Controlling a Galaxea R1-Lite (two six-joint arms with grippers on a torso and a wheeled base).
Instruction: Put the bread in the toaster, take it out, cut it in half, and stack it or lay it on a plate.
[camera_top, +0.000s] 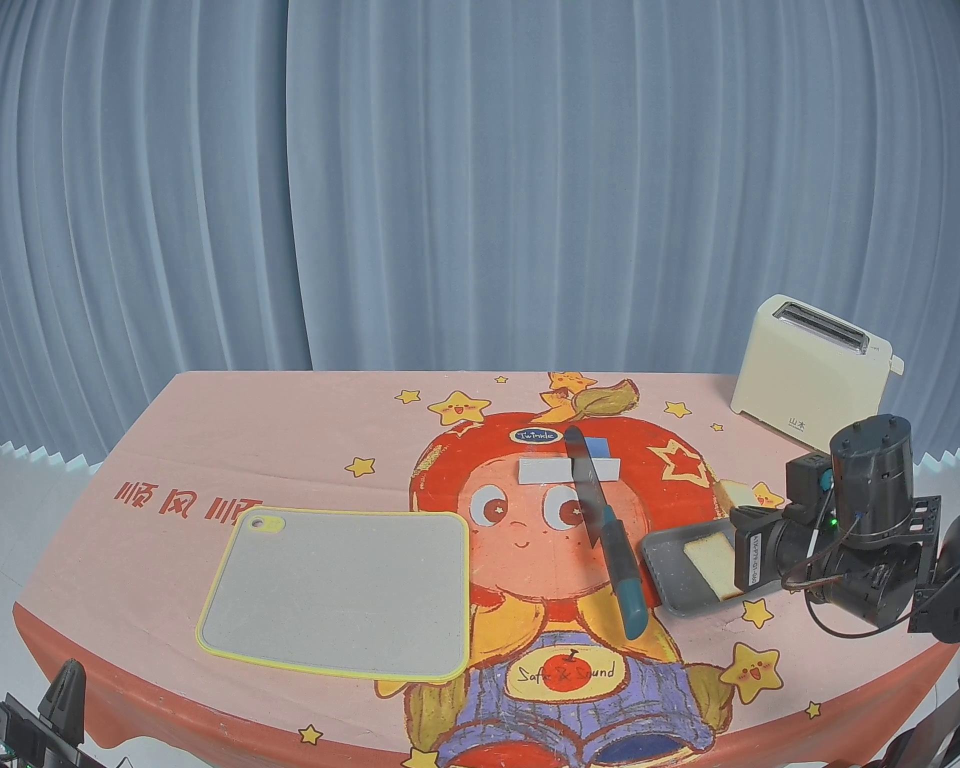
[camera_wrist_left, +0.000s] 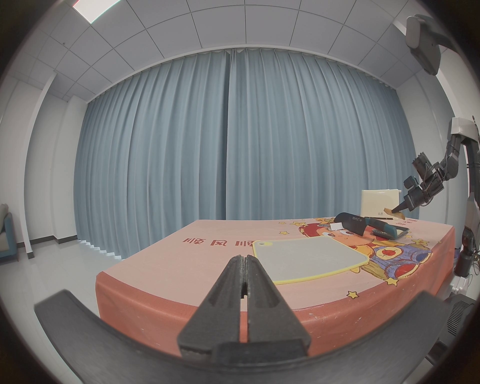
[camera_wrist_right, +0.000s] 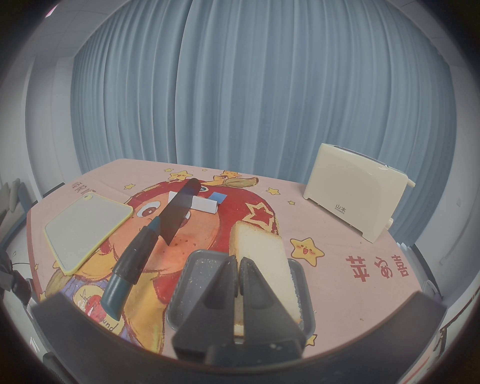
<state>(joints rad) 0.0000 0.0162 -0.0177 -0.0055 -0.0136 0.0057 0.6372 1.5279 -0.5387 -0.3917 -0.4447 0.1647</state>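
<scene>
R gripper (camera_wrist_right: 238, 262) clamped on bread (camera_wrist_right: 262, 260), over tray (camera_wrist_right: 200, 270).
Slice gripped by its near edge and tilted; contact w/ tray can't be told. Toaster (camera_wrist_right: 355, 190) stands at far right of table (camera_top: 300, 420), apart from tray. Knife (camera_top: 608, 530) lies just left of tray, blade pointing away. Board (camera_top: 340, 590) sits front-left. L gripper (camera_wrist_left: 245, 280) closed on nothing, low off front-left table corner.

Left fingers (camera_wrist_left: 227, 295) closed, right fingers (camera_wrist_right: 215, 300) pinching
</scene>
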